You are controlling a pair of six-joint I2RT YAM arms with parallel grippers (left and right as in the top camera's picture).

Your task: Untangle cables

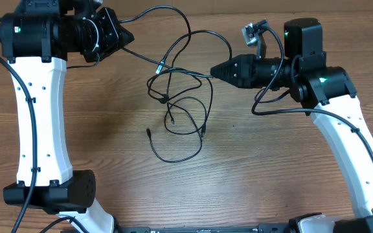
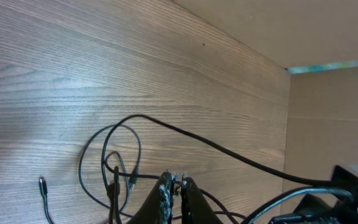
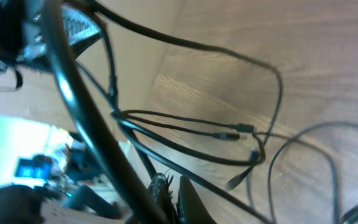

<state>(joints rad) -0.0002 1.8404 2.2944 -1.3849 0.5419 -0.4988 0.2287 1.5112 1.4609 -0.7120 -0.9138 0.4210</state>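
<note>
Loosely, the cables run from left tool to right tool.

We see a light-brown wood-grain table with thin black cables lying near its middle in a loose tangle of overlapping loops, one small plug end resting on bare wood.
</note>
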